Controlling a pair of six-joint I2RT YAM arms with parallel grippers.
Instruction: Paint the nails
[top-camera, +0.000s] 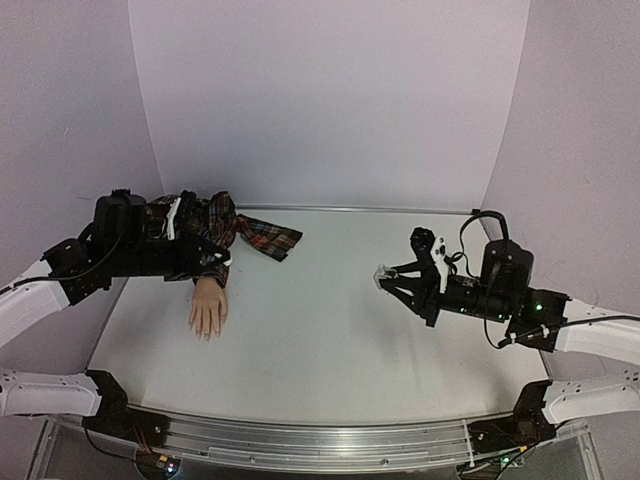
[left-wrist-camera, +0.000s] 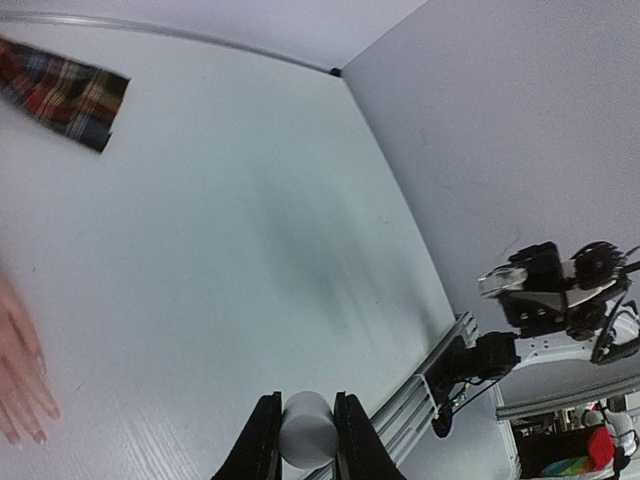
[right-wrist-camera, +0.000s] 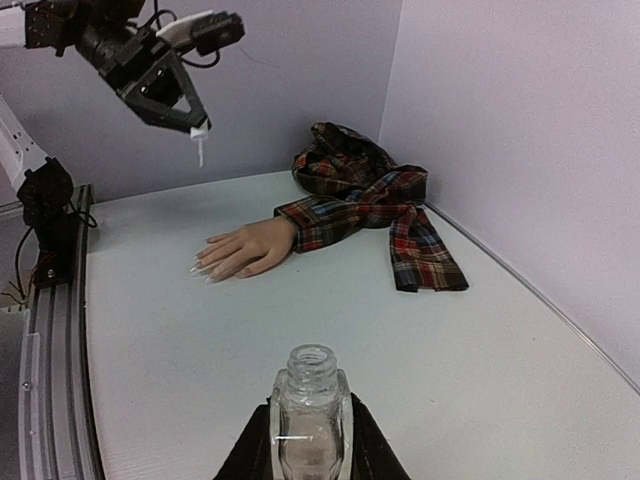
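Note:
A flesh-coloured mannequin hand lies palm down at the left of the table, in a plaid sleeve. Its pale glossy nails point toward the table's front edge. My left gripper hovers just above the wrist, shut on a white cap. A small brush hangs from that cap. The fingertips of the hand show at the left edge of the left wrist view. Off to the right my right gripper is shut on a clear glass bottle with an open neck, held above the table.
An aluminium rail runs along the table's near edge. Pale walls close in the back and both sides. A loose end of the plaid cloth trails on the table near the back wall.

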